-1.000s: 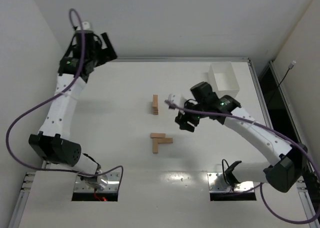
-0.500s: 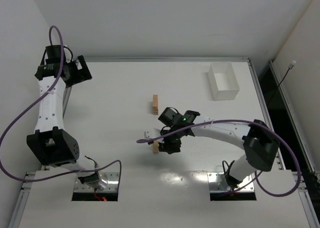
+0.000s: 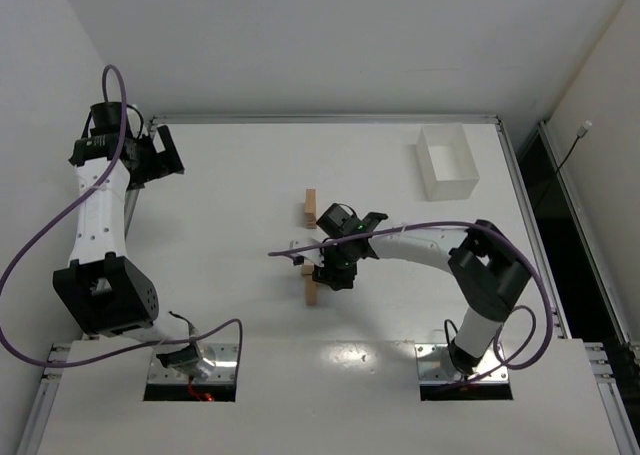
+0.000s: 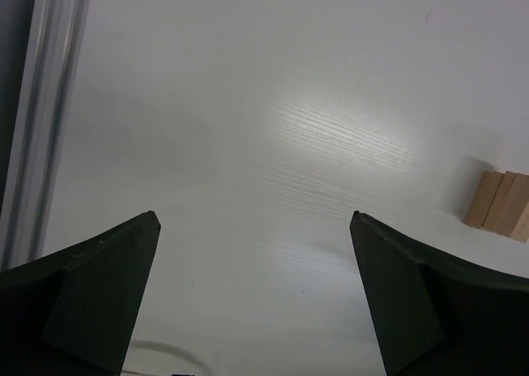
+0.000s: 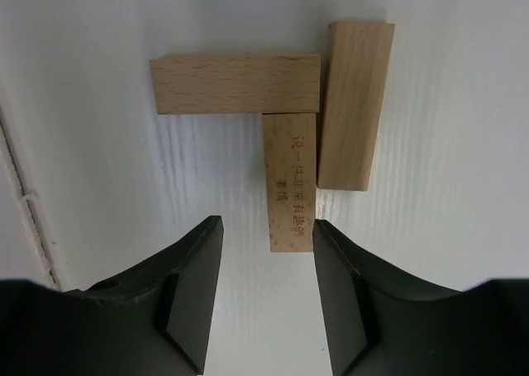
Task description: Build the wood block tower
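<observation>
On the white, faintly grained table (image 3: 220, 235), three wood blocks (image 5: 235, 84) are seen lying flat and touching. They are plain, pale, sharp-edged oblongs with a fine grain. One is laid crosswise, and a second, stamped with small characters, butts against its long side. The third lies alongside the second.

The right gripper (image 5: 267, 223) is held just above them with its matte black jaws partly apart. The stamped block's near end is framed between the fingertips (image 5: 198, 277), and nothing is seen clamped.

The tower (image 3: 311, 208), a short narrow stack of the same blocks, is found just beyond this group, near the table's middle.

The left gripper (image 4: 254, 216) is held over bare table near the far left corner, its jaws spread wide and empty.

A white, open-topped rectangular bin (image 3: 447, 162) is set toward the far right. The table is bordered by a metal rail (image 3: 320, 119) and enclosed by plain pale walls.
</observation>
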`<act>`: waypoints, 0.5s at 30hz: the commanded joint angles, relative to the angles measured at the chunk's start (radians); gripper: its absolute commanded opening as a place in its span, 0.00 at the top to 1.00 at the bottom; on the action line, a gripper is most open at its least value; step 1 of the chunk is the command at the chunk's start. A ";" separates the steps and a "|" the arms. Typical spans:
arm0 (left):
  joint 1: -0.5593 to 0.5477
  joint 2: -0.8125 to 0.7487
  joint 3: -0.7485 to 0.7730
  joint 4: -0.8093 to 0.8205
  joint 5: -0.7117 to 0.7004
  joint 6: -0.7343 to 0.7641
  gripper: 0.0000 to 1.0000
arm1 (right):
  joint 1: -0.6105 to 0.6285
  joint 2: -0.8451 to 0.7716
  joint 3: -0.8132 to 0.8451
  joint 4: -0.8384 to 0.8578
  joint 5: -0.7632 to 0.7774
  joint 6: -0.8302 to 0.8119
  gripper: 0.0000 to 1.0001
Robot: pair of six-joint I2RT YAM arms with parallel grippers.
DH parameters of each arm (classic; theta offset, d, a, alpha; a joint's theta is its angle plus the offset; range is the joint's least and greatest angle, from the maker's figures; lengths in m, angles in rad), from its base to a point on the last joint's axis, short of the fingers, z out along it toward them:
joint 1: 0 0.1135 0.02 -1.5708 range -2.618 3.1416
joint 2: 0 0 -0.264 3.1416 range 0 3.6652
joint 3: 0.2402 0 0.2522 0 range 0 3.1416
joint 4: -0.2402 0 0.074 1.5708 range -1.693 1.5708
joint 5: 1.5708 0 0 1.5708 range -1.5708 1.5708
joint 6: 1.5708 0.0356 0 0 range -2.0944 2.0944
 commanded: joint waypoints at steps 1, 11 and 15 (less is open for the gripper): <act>0.011 -0.026 0.005 0.021 0.024 -0.005 0.00 | -0.028 0.047 0.051 0.021 0.001 0.008 0.56; 0.011 0.022 0.043 0.021 0.024 -0.005 0.00 | -0.028 0.128 0.135 -0.014 0.044 0.008 0.56; 0.020 0.033 0.043 0.021 0.024 -0.005 0.00 | -0.019 0.153 0.146 -0.034 0.054 0.008 0.56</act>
